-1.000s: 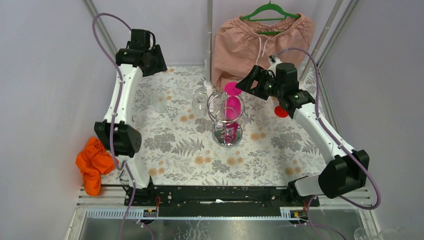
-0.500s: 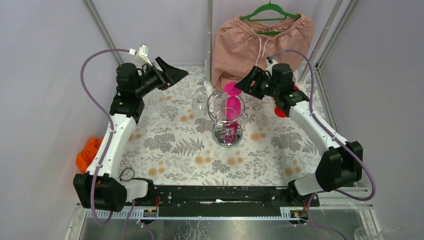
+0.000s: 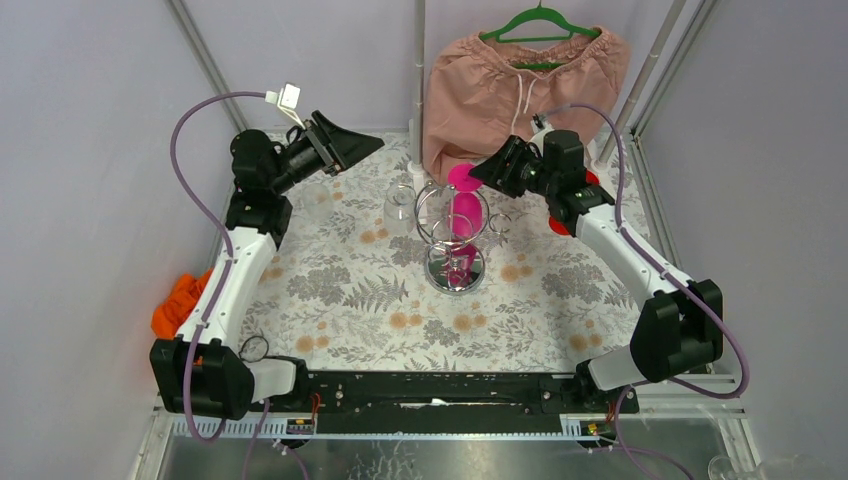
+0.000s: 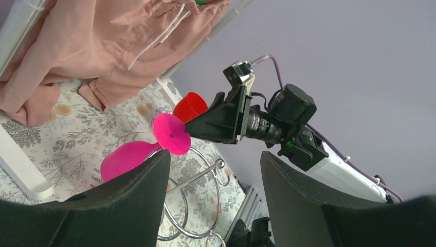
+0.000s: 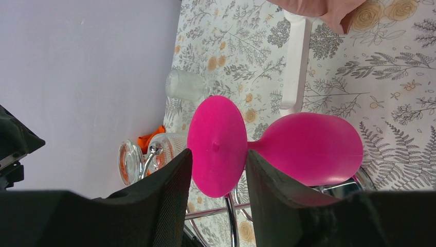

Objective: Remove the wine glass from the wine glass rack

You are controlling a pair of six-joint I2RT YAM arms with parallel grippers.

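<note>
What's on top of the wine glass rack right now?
A pink wine glass hangs upside down in the top loops of the wine glass rack, foot uppermost. A clear glass sits at the ring's left; whether it hangs is unclear. The pink bowl is partly behind the pole.

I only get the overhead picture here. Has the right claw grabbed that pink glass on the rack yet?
Observer: Not that I can see. On its own wrist camera the right gripper is open. The round foot of the wine glass shows in the gap between its jaws, but I cannot tell if they touch it.
Operator: And the left claw, is it carrying anything?
Observer: No. Its wrist camera shows the left gripper open and empty, facing across at the wine glass rack.
</note>
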